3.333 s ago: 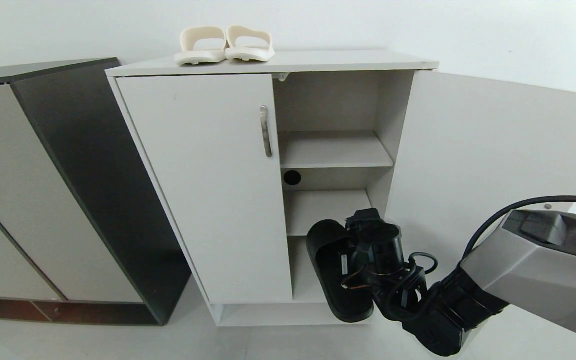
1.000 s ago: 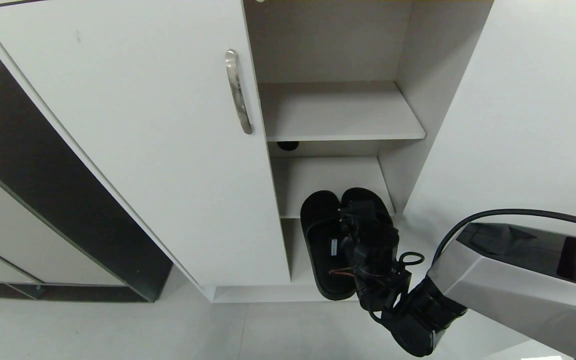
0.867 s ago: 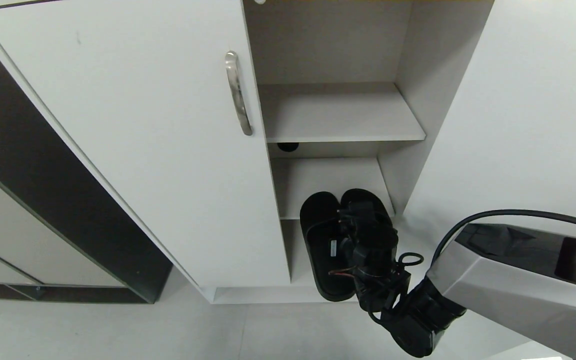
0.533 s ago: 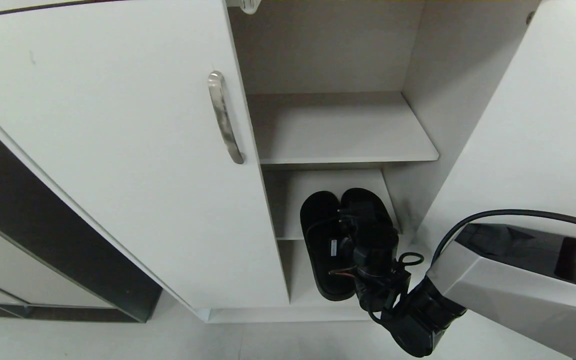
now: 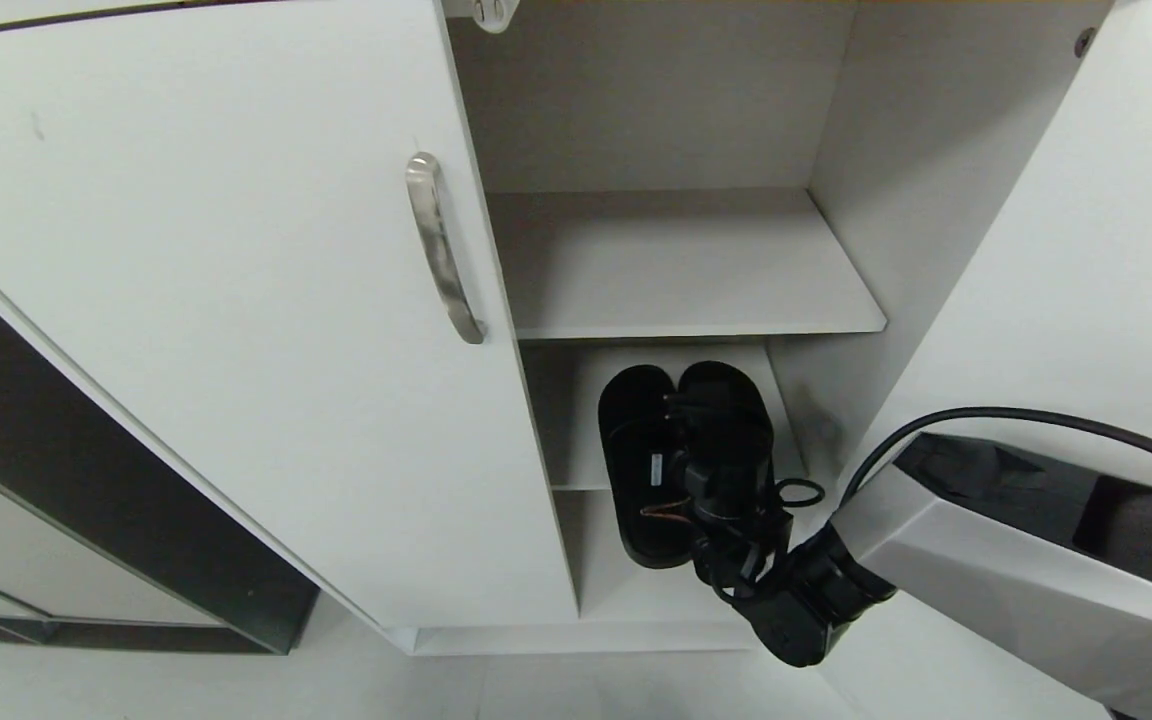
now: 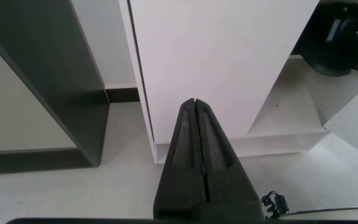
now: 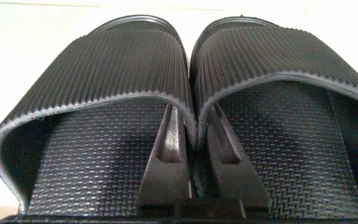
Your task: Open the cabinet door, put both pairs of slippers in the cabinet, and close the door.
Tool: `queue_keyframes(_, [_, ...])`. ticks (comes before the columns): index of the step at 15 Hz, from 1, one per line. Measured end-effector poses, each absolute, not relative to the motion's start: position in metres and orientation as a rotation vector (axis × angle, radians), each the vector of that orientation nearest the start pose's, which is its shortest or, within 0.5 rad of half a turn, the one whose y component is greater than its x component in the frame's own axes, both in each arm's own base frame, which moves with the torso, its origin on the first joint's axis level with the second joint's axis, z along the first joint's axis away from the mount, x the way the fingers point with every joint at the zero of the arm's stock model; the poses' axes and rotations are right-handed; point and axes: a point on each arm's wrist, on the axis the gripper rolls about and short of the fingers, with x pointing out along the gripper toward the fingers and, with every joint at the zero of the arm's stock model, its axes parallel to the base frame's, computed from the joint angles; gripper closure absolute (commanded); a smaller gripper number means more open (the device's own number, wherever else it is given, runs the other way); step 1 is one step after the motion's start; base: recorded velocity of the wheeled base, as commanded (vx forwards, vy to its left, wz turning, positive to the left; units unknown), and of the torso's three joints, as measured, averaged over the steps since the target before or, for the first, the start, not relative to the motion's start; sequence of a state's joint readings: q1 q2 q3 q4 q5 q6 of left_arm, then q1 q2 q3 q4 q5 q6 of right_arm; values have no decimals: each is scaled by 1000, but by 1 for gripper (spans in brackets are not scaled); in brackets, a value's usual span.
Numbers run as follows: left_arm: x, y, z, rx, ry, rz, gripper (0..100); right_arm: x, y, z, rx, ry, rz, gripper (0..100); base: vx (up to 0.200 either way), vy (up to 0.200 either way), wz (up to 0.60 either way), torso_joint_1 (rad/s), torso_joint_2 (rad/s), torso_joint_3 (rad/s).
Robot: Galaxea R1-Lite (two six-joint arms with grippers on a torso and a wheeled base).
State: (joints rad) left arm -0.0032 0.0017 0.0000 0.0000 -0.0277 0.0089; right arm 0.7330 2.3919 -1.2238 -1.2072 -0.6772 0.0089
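The pair of black slippers (image 5: 641, 440) hangs side by side at the open right half of the white cabinet, toes over the front of the lower shelf (image 5: 576, 410). My right gripper (image 5: 714, 445) is shut on them. In the right wrist view its fingers (image 7: 169, 140) pinch the two inner strap edges of the black slippers (image 7: 104, 74) together. The cabinet's right door (image 5: 1086, 250) stands open; the left door (image 5: 236, 300) with its metal handle (image 5: 441, 250) is closed. My left gripper (image 6: 194, 121) is shut on nothing, low in front of the closed door (image 6: 222, 56).
The upper shelf (image 5: 676, 260) is bare, and a bottom compartment (image 5: 626, 590) lies under the slippers. A dark-sided cabinet (image 5: 56, 420) stands close on the left. Grey floor (image 6: 104, 186) runs in front of both cabinets.
The head camera has come closer to the cabinet. My right gripper has carried the black slippers forward and slightly up, so their toes now reach over the lower shelf.
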Motion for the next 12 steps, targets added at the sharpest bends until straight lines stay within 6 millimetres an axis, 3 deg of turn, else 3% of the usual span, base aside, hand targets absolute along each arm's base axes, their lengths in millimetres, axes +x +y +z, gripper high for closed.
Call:
queue_keyframes(6, [-23, -1, 76, 9, 1, -30, 100, 394, 299, 93, 53, -53, 3, 100, 0, 0, 0, 0, 0, 0])
queue_keyframes(12, [-23, -1, 76, 8, 2, -29, 100, 411, 300, 94, 54, -57, -17, 100, 0, 0, 0, 0, 0, 0])
